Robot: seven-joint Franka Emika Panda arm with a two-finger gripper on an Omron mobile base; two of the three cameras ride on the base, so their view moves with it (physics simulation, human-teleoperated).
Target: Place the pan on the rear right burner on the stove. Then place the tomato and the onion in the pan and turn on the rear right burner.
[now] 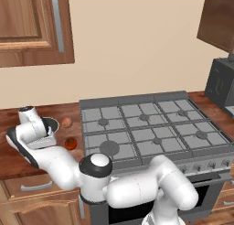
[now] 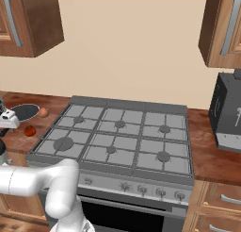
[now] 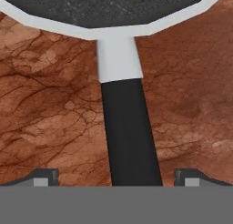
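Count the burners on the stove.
6 on the stove, in two rows of three: rear row left, middle, right; front row left (the biggest), middle, right. None appear hidden.

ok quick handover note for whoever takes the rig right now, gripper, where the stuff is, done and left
Gripper: open, fingertips either side of the pan handle, no grip yet.
Pan: on the wooden counter left of the stove.
Tomato and onion: on the counter beside the pan.
Rear right burner: bare.
Done: nothing placed.
Left: grasp the handle, move pan to burner, add tomato and onion, turn the knob.
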